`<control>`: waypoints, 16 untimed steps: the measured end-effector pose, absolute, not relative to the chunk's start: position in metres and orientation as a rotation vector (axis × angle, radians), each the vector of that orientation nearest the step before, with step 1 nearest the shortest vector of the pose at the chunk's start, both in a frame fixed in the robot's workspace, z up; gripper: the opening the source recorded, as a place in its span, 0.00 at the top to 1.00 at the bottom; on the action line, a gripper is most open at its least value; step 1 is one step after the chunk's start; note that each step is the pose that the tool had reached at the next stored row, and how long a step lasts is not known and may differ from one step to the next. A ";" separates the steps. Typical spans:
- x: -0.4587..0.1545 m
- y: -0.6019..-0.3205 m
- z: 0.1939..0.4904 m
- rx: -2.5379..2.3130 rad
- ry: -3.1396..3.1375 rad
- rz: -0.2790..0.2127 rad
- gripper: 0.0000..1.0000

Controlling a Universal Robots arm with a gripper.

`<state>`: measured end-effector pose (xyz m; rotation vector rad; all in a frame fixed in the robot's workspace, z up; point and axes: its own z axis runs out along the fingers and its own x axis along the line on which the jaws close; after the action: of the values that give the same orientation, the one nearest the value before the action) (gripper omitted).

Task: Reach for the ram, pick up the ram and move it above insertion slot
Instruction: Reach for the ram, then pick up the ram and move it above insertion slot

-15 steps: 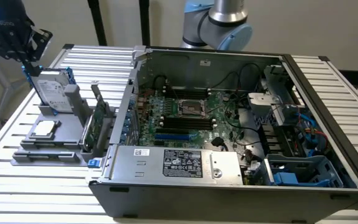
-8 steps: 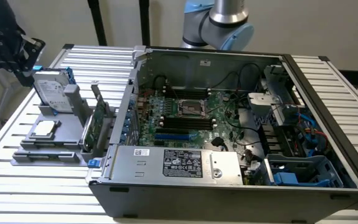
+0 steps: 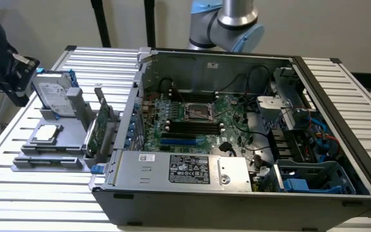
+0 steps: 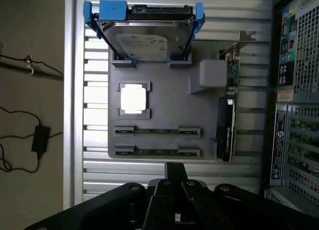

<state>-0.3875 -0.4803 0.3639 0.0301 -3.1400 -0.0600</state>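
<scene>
Two black fingers (image 4: 172,175) of the gripper (image 4: 175,166) are found pressed together, nothing held, over the slatted metal table (image 4: 119,168) just short of a grey plastic holder tray (image 4: 169,105). Nearest them the ram (image 4: 157,152), a long thin green circuit-board stick, is seated in the tray, a second like stick (image 4: 157,131) beside it; beyond are noted a square silver processor (image 4: 133,98) and a silver hard drive with blue rails (image 4: 144,38).

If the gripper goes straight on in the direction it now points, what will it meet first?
Probably the nearer ram on the grey tray, which lies ahead of the gripper; depth is unclear, so it could land on the tray beside it.
</scene>
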 end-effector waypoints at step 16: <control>-0.387 -0.491 0.356 0.299 -3.123 -0.060 0.89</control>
<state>-0.3869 -0.4908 0.3565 0.2990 -3.1225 -0.0595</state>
